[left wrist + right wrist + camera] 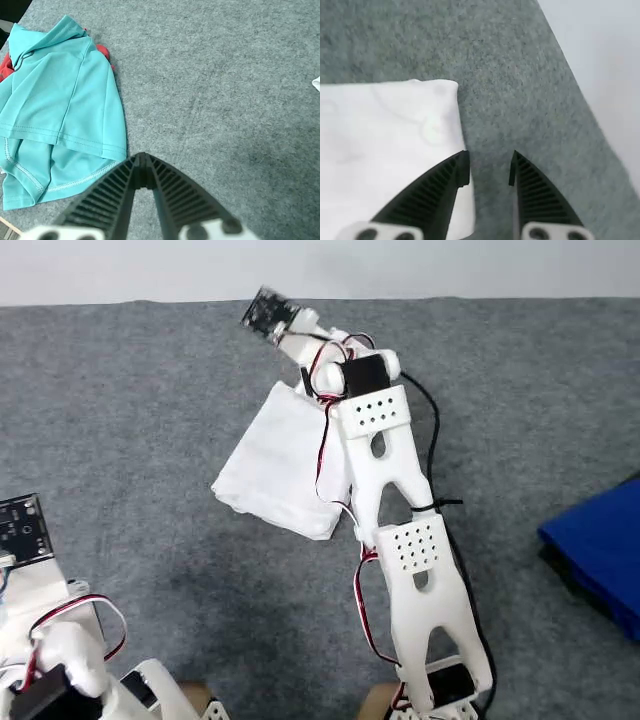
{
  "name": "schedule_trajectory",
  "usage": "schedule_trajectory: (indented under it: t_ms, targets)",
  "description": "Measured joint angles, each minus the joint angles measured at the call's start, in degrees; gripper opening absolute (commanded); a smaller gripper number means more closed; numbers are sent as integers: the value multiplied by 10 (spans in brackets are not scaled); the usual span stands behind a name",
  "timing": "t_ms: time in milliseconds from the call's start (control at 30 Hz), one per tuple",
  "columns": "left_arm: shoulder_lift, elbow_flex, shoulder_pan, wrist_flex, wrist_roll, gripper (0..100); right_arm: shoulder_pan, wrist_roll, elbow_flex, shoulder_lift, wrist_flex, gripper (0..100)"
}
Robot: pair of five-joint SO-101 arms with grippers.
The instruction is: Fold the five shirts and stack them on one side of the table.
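Right gripper (489, 162): we see its fingers apart with a clear gap and nothing between them. One finger sits over the edge of the white shirt (380, 135). The other is over bare grey mat (520, 75). We cannot tell whether the finger touches the cloth. The shirt's corner lies just ahead of that fingertip. The rest of the shirt spreads away on that finger's side.

In the high view the right arm (400, 510) stretches out across the white shirt, which is folded into a rough rectangle. The gripper end is at the shirt's far corner. The blue shirt (600, 540) lies well apart from this gripper, off to the arm's right at the table edge and nearer the arm's base.

Left gripper (142, 160): we see the fingers together at the tips, gripping nothing, above bare mat. The teal shirt (55, 100) lies ahead of the tips and off to one side, close by. It is spread loose and rumpled, not folded. A red garment (102, 50) peeks out from under its far edge. The left arm (60, 660) is tucked back, well apart from the white shirt.
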Motion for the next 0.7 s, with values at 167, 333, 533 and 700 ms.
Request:
schedule_trajectory:
  t_ms: [167, 333, 533, 700]
  targets:
    - [0, 0, 0, 0, 0, 2, 17, -123, -6, -24, 94, 147]
    - [0, 0, 0, 0, 0, 2, 38, -263, -6, -83, 126, 147]
    - [0, 0, 0, 0, 0, 2, 50, -419, -6, -128, 127, 147]
    - [0, 0, 0, 0, 0, 2, 50, -528, 4, -142, 127, 147]
